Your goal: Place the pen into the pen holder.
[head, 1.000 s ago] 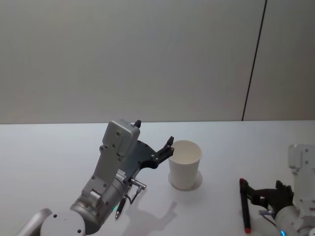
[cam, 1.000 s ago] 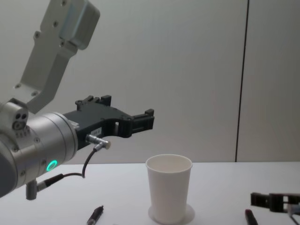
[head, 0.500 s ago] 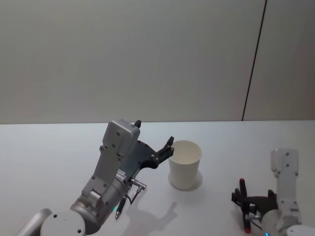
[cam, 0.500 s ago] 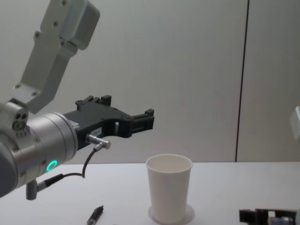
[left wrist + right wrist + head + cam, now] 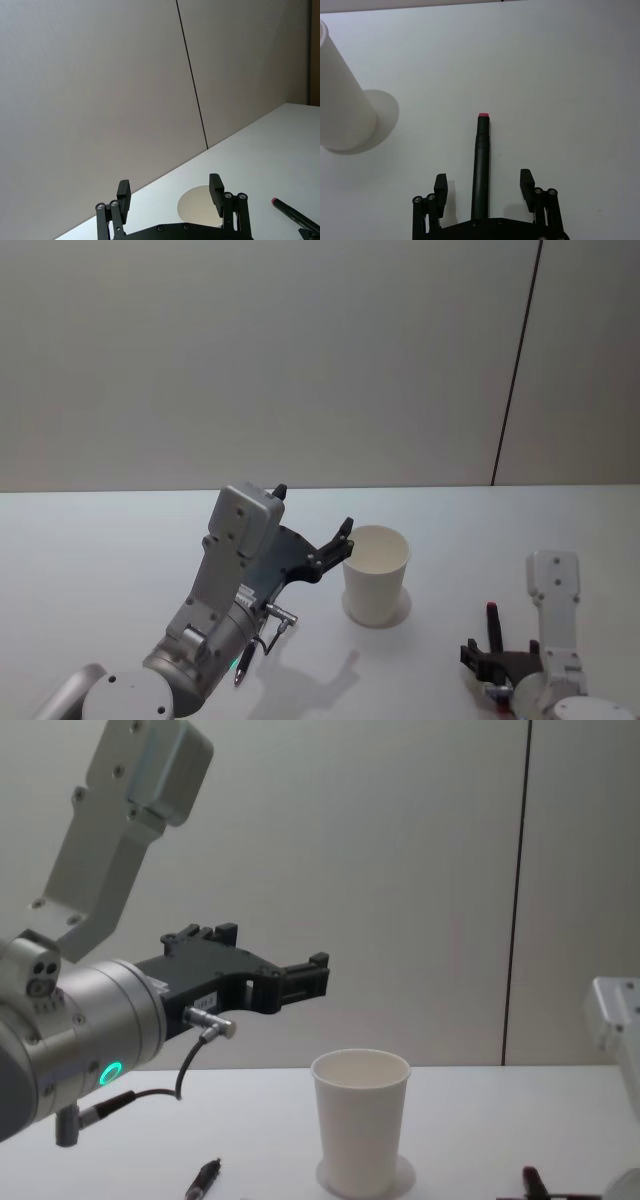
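Pen (image 5: pixel 481 160) lies flat on the bench (image 5: pixel 570 75), lower right in the head view, between the right tool's (image 5: pixel 484 179) spread fingers, touching neither. Pen holder (image 5: pixel 376 575) stands mid-frame; the left tool (image 5: pixel 170 186), spread, hovers beside it.

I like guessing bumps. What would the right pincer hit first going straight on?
Most likely the pen, lying on the table between the open fingers of the right pincer; depth is unclear.

A plain white surface (image 5: pixel 120 540) stretched back to a bare, pale grey wall (image 5: pixel 250 360), down which a thin dark seam (image 5: pixel 517 360) ran on the right to meet the surface's far edge.
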